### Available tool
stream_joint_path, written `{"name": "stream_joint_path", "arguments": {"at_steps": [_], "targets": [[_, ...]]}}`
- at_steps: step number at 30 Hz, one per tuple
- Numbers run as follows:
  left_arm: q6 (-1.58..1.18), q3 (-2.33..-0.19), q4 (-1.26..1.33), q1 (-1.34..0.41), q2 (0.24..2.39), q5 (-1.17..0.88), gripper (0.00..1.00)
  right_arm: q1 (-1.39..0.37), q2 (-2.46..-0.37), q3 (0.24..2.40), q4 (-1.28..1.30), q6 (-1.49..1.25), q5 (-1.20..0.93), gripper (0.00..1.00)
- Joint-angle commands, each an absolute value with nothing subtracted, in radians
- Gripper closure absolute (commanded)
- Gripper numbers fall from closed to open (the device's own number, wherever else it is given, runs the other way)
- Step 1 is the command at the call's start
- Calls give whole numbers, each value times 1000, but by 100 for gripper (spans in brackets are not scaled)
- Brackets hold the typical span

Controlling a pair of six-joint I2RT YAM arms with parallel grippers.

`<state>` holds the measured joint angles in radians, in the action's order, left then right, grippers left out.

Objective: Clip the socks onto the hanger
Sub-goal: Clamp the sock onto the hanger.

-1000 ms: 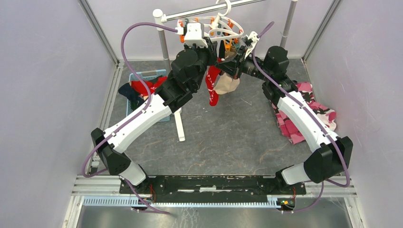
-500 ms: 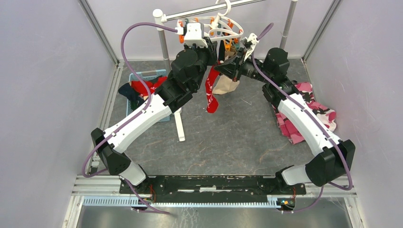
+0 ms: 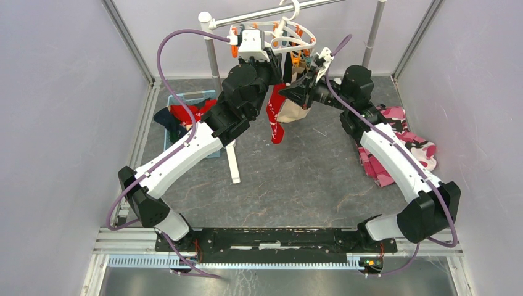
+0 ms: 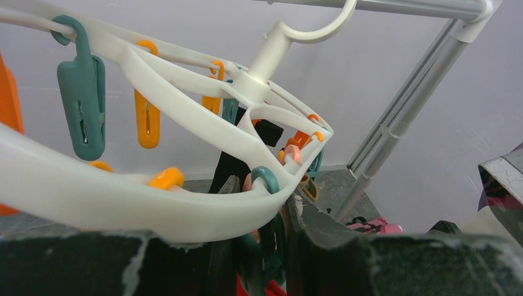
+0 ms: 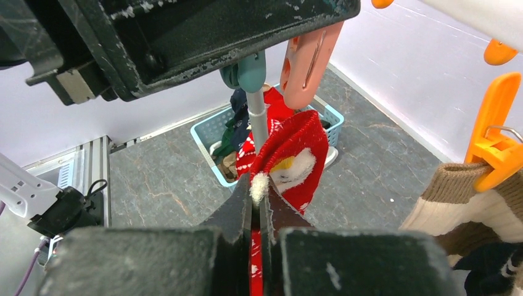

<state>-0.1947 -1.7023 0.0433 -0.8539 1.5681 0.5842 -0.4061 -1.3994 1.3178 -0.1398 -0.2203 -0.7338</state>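
The white hanger [image 3: 290, 37] hangs by its hook from the rack bar, with orange and teal clothespins. My left gripper [image 3: 277, 65] is up at its ring [image 4: 185, 203], shut on a teal clothespin [image 4: 268, 246]. My right gripper [image 3: 291, 92] is shut on the cuff of a red sock [image 3: 275, 120] with a white pattern. It holds the cuff [image 5: 296, 154] just under that teal clothespin [image 5: 251, 71]. A beige sock [image 3: 295, 111] hangs from an orange clothespin [image 5: 496, 142]. A dark sock [image 4: 231, 166] hangs there too.
A light-blue basket [image 3: 179, 102] at the left holds more red and dark socks. A pink camouflage cloth [image 3: 401, 145] lies at the right. The silver rack's post [image 3: 213, 55] and white foot [image 3: 233, 163] stand in the middle. Walls close in on both sides.
My right gripper has barely moved, still holding the red sock's cuff under the teal clothespin. The sock's foot has swung. The left arm has stayed put.
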Motion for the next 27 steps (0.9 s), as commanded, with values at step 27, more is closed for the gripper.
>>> {"name": "stream_joint_path", "arguments": {"at_steps": [27], "targets": [[-255, -1703, 109, -841, 1528, 621, 98, -416, -1385, 1396, -167, -253, -720, 100]]}}
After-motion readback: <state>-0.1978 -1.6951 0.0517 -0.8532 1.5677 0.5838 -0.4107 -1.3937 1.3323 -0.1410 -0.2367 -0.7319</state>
